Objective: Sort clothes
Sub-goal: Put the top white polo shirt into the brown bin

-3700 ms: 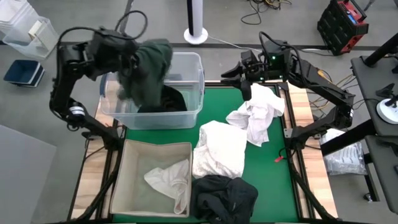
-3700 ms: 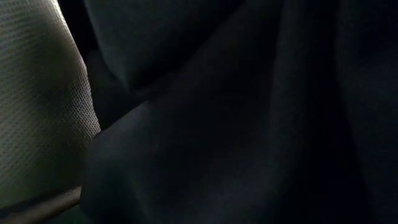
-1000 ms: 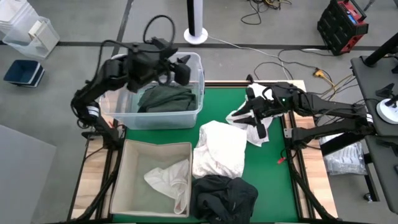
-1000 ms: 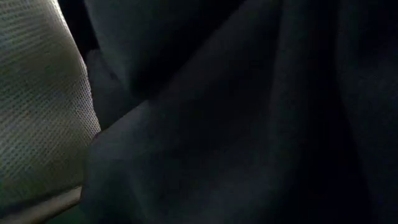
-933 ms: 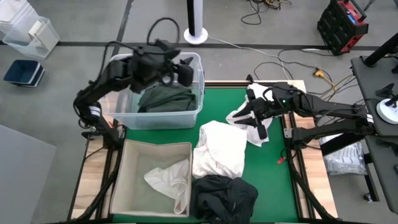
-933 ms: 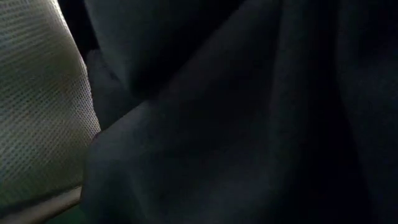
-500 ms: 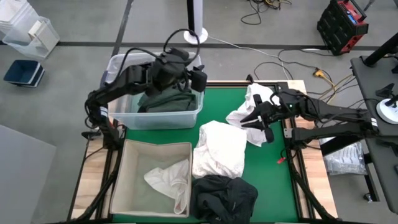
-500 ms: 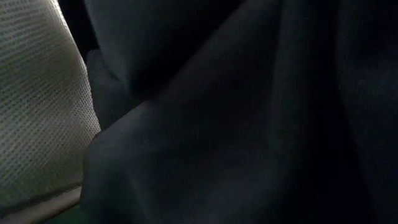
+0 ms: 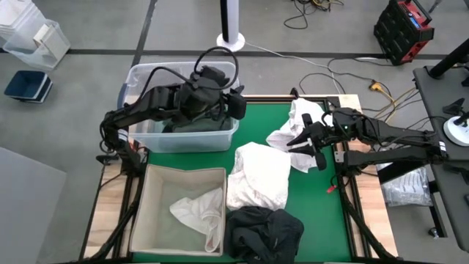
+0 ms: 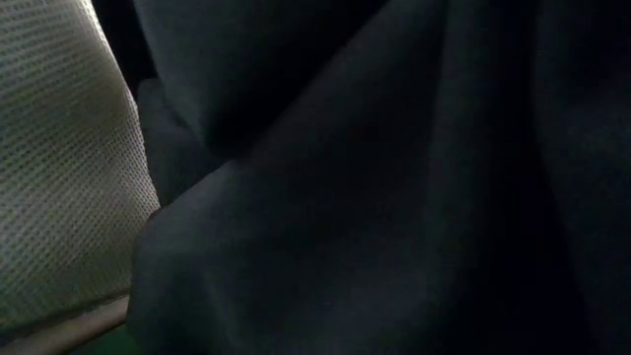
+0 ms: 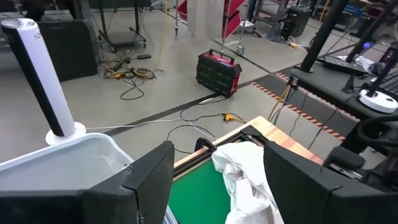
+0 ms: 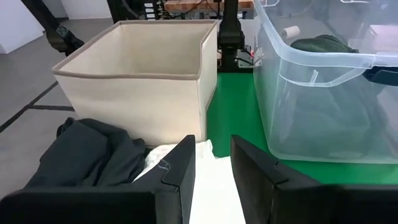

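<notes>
My left gripper (image 9: 238, 106) (image 11: 214, 155) hangs open over the right rim of the clear tub (image 9: 143, 73), with nothing between its fingers. A dark green garment (image 12: 323, 46) lies in the tub. My right gripper (image 9: 315, 150) (image 12: 211, 146) stands over the crumpled white garment (image 9: 293, 132) at the mat's right, fingers narrowly apart. A second white garment (image 9: 256, 176) lies mid-mat, and a black one (image 9: 264, 231) lies at the near edge. Another white garment (image 9: 201, 209) lies in the beige bin (image 9: 146, 191). My right gripper has white cloth (image 12: 211, 186) showing in the narrow gap between its fingers. I cannot tell whether the fingers touch it.
Dark fabric (image 10: 394, 197) and the bin's beige wall (image 10: 59, 177) fill the low view. Bare green mat (image 9: 322, 220) shows at the near right. Wooden table edges run along both sides. A white fan pole (image 9: 231, 22) stands beyond the tub.
My left gripper, now open, has swung from above the tub's middle toward the table's right and near edge, ending over the tub's right rim. My right gripper has moved down and toward the table's near edge above the white garment, uncovering its far part.
</notes>
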